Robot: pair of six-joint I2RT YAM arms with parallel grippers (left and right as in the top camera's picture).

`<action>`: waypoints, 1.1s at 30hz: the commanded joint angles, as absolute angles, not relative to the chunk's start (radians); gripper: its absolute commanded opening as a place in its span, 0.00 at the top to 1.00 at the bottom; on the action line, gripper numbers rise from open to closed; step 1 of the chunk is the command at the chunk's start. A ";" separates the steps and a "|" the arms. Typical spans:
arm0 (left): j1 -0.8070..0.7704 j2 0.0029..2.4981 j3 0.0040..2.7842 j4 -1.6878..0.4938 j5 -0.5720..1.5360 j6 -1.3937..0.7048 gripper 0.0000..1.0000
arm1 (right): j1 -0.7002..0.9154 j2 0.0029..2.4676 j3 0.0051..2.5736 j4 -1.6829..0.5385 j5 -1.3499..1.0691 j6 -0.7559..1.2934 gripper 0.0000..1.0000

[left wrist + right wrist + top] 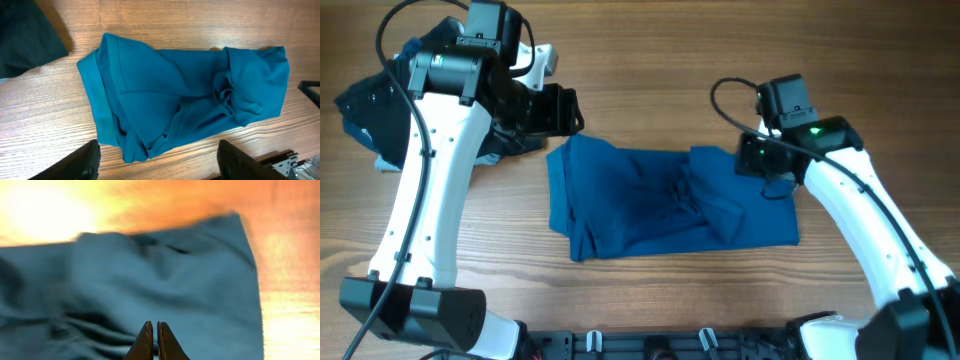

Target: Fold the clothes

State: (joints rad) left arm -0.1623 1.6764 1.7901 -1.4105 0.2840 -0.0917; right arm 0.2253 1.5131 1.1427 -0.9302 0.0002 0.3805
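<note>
Wood-grain tabletop [650,300] is carrying a teal garment [650,205], which is lying crumpled in a rough rectangle between the two arms. The left pincer [560,110] is hanging above the table with its jaws standing wide apart. The garment is lying just ahead of and below it, banded hem nearest, and in the left wrist view the two dark fingers [86,162] are flanking the cloth's near edge. Off to that pincer's side, a heap of dark clothes [365,115] is sitting near the table's edge, apart from the teal piece. The right pincer [777,185] is hovering at the garment's opposite end, by a corner where the fabric is bunching into folds. Its fingers [146,341] are pressing together directly over the cloth, leaving only a hairline slit. Whether any fabric is being caught between them cannot be told, as the right wrist view is showing blurred and glowing orange with glare.
</note>
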 commanded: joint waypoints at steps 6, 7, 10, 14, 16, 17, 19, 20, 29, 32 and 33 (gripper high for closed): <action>-0.159 1.657 1.801 -1.444 0.224 -0.083 0.24 | 0.259 1.607 0.915 -0.773 -0.330 0.193 0.96; -0.159 1.657 1.801 -1.444 0.200 -0.083 0.22 | 0.273 1.607 0.902 -0.754 -0.438 0.123 0.96; -0.159 1.657 1.801 -1.445 0.169 -0.083 0.20 | 0.316 1.604 0.901 -0.753 -0.644 -0.052 0.96; -0.159 1.663 1.801 -1.444 0.161 -0.083 0.18 | 0.385 1.589 0.901 -0.775 -0.729 -0.170 0.96; -0.159 1.669 1.800 -1.448 0.162 -0.083 0.18 | 0.395 1.581 0.902 -0.783 -0.722 -0.183 0.96; -0.159 1.670 1.799 -1.451 0.162 -0.083 0.18 | 0.394 1.576 0.902 -0.783 -0.708 -0.177 0.96; -0.159 1.672 1.799 -1.463 0.162 -0.083 0.18 | 0.376 1.547 0.912 -0.777 -0.656 -0.138 0.96; -0.159 1.672 1.798 -1.467 0.162 -0.083 0.18 | 0.366 1.530 0.918 -0.770 -0.637 -0.122 0.96; -0.159 1.672 1.587 -1.490 0.163 -0.194 0.17 | 0.304 1.385 0.934 -0.719 -0.287 0.246 0.96; -0.159 1.672 1.468 -1.436 0.166 -0.244 0.14 | 0.304 1.437 0.917 -0.719 -0.285 0.266 0.95; -0.159 1.672 1.423 -1.402 0.172 -0.257 0.12 | 0.305 1.464 0.911 -0.717 -0.297 0.265 0.95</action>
State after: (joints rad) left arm -0.1623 1.6764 1.5318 -1.4544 0.1719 -0.1730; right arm 0.3038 1.3960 0.9207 -0.7204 -0.3534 0.1867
